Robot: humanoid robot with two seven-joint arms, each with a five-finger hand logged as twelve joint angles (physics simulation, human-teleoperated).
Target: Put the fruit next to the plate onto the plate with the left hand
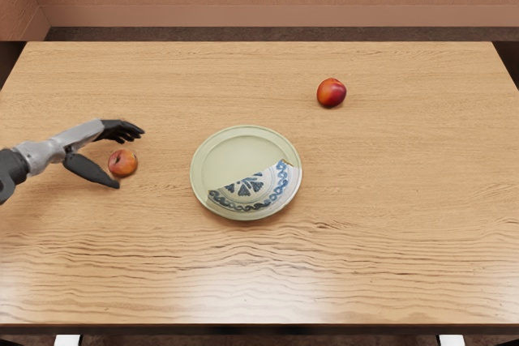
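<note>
One fruit (122, 163) between spread fingers (123, 129) (left).

On the light-brown, wood-grained table (389, 224), the plate (235, 151) is pale green with a blue-and-white patterned segment; the left-edge fruit (122, 163) and the far-edge fruit (331, 92) are red-orange.

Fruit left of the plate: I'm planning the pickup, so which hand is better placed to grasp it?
Left. The left hand is open around the fruit; no right arm shows.

Left arm (45, 151) above the forearm (shoulder too) beyond the picture's left edge.
</note>
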